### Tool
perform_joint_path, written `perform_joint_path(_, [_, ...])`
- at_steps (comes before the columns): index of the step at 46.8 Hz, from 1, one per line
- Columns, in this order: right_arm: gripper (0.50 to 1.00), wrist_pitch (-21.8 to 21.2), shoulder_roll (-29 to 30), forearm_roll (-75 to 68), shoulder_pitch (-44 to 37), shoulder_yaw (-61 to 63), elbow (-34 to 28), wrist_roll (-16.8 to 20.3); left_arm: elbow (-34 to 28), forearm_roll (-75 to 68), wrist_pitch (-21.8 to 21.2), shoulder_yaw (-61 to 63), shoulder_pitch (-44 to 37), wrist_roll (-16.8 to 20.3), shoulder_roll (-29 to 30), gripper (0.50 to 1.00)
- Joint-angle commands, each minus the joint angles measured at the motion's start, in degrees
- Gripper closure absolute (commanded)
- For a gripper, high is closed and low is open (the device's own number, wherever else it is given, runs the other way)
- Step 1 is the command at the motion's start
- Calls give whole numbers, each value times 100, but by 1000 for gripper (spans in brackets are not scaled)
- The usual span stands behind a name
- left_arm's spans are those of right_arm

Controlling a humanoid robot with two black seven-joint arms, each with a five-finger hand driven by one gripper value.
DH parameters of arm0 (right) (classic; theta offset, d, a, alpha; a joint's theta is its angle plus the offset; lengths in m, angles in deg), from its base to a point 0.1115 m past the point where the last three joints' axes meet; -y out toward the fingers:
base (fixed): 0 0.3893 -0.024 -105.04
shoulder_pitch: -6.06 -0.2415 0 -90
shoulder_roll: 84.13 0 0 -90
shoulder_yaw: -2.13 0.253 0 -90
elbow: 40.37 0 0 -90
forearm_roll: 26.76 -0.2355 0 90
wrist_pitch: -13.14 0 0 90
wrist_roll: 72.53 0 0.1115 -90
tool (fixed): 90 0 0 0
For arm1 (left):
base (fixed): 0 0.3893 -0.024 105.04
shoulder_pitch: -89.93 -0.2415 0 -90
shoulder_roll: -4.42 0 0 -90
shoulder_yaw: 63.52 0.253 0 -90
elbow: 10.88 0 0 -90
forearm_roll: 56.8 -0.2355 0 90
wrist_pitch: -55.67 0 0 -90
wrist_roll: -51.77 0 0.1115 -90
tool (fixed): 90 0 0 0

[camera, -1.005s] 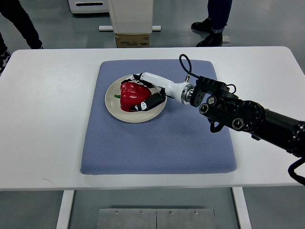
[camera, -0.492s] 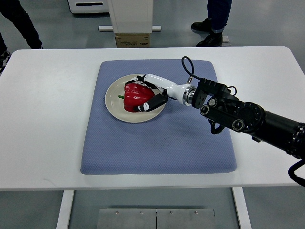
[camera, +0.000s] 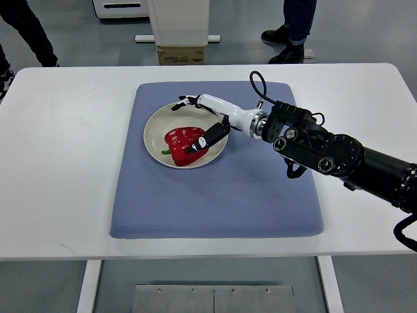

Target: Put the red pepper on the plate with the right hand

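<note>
A red pepper point(camera: 182, 141) with a green stem lies on the beige plate point(camera: 154, 127), toward its near side. My right hand point(camera: 197, 120) reaches in from the right over the plate, white with dark fingertips. Its fingers are spread: the upper ones point(camera: 186, 101) stretch over the plate's far rim, and the thumb point(camera: 204, 139) rests beside the pepper's right side. The hand holds nothing. The left arm is out of sight.
The plate sits on a blue-grey mat point(camera: 215, 189) on a white table point(camera: 58, 150). People's legs and shoes stand beyond the table's far edge point(camera: 290, 26), next to a white pedestal with a cardboard box point(camera: 182, 55).
The right hand has let go of the pepper and its fingers have spread. The pepper dropped onto the plate, now lying lower and nearer.
</note>
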Motion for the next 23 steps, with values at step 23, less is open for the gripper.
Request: perform_joint_path(23, [505,8,-501,-509,765,2204,8,460,-1,0,2,0,0,7,0,500])
